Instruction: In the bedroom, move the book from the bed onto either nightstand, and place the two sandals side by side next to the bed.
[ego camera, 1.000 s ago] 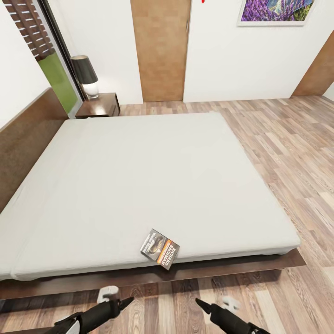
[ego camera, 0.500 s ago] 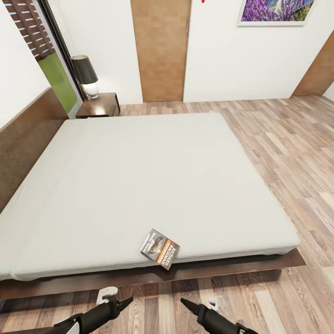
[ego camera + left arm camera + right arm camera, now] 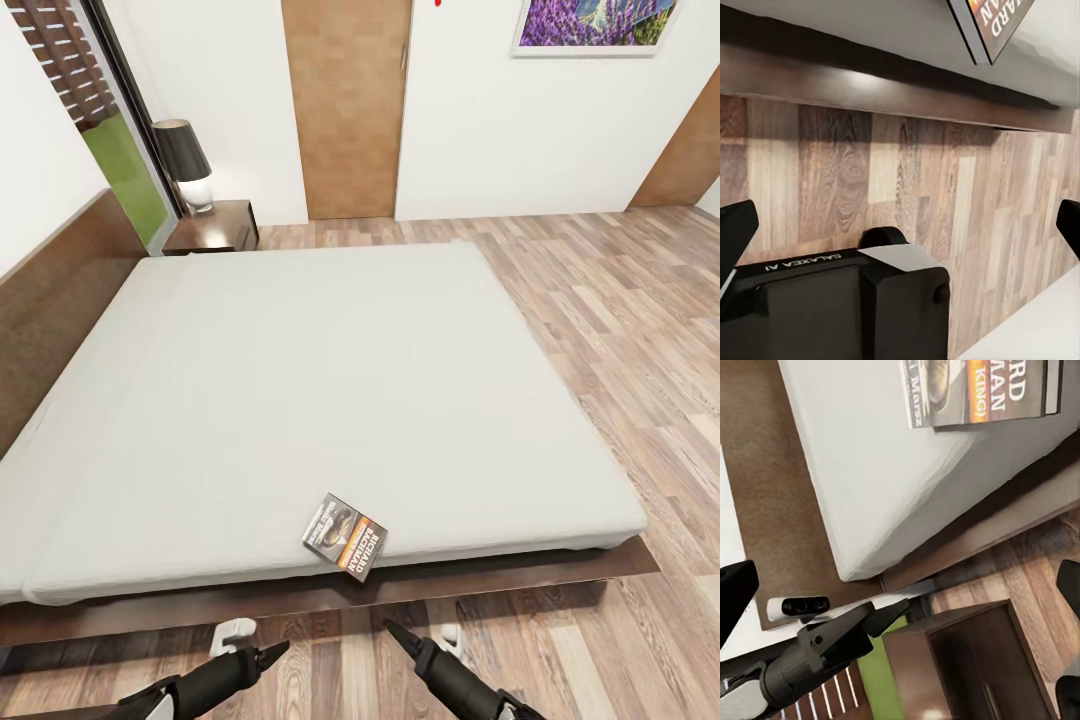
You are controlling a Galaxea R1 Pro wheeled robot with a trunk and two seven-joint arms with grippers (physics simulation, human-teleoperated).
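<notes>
Small grey-white paperback book with orange-and-black title band (image 3: 345, 535): lay flat at the near edge of the white-mattressed, dark-framed bed (image 3: 330, 400), within reach. Right tool (image 3: 405, 637), left tool (image 3: 268, 653): both hung before that edge, spread wide, empty, ready for pickup.

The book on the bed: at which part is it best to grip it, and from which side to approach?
Probably the corner of the book that reaches the near edge of the bed. It lies flat, so come from the robot's side, one of the fingers above and one beneath.
</notes>
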